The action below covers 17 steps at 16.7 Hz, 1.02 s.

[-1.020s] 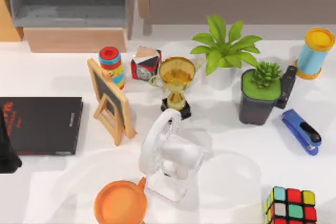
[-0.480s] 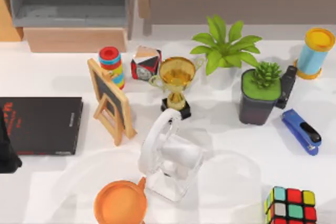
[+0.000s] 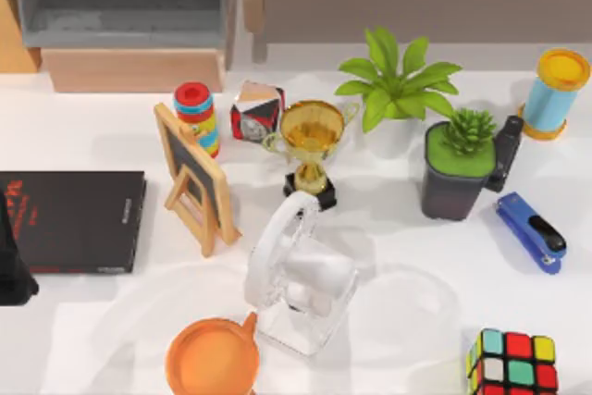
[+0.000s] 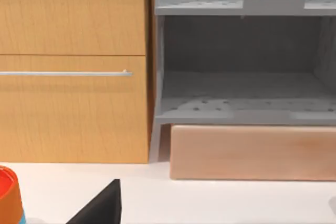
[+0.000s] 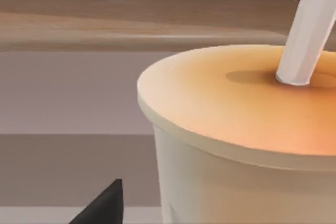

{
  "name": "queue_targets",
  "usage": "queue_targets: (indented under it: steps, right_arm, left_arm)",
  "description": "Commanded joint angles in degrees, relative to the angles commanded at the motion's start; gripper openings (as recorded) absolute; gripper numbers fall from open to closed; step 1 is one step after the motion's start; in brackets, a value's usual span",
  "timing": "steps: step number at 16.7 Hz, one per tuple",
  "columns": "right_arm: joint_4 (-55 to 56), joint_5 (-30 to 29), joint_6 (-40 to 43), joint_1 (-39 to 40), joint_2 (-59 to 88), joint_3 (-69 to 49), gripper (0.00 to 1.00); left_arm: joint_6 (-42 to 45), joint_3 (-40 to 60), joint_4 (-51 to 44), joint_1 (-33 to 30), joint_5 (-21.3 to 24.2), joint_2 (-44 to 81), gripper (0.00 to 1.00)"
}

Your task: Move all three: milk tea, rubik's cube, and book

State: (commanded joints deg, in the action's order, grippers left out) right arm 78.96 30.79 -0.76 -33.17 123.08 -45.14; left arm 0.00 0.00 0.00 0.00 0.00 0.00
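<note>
Book (image 3: 74, 221): lies flat at the left of the top view, black cover up, cut by the frame's left edge.
Book axis: the long side runs left to right, with edges square to the frame; the small white text sits along its right edge.
Book edges: the chalkboard (image 3: 192, 178) stands just beside its right edge, apart from it. The left arm (image 3: 11, 270) covers its lower left corner.
Room by book: bare tabletop (image 3: 102, 316) lies below it, down to the orange cup (image 3: 213, 358).
Cube (image 3: 514, 363): in the lower right corner, cut by the bottom edge, with its sticker rows nearly square to the frame.
Room by cube: open tabletop lies to its left as far as the white fan (image 3: 298, 270), and above it up to the stapler (image 3: 531, 231).
Milk tea (image 5: 236, 145): upright, close in front of the right wrist camera. Its straw (image 5: 307, 30) leans out of the lid.
Left hand (image 4: 102, 209): faces the grey shelf (image 4: 241, 108); apart or together cannot be told.
Right hand (image 5: 105, 204): just beside the milk tea; apart or together cannot be told.
</note>
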Motion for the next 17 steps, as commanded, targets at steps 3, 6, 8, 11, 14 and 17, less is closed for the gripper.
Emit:
queue_targets:
  steps: [3,6,8,11,14,17]
  right_arm:
    - [-0.34,-0.07,0.00,0.26,0.12,-0.05,1.00]
    - [-3.49,0.45,-0.05,-0.22,-3.68,1.04,1.00]
    - [-5.18,0.84,-0.05,-0.53,-6.70,1.53,1.00]
    - [-8.55,1.39,-0.10,-1.09,-11.66,2.47,1.00]
    - [-10.00,1.85,-0.14,-1.48,-13.01,3.14,1.00]
    - [-9.84,1.77,-0.14,-1.16,-12.82,2.88,1.00]
  left_arm:
    - [0.00,0.00,0.00,0.00,0.00,0.00,1.00]
    - [0.00,0.00,0.00,0.00,0.00,0.00,1.00]
    - [0.00,0.00,0.00,0.00,0.00,0.00,1.00]
    - [0.00,0.00,0.00,0.00,0.00,0.00,1.00]
    - [0.00,0.00,0.00,0.00,0.00,0.00,1.00]
    - [0.00,0.00,0.00,0.00,0.00,0.00,1.00]
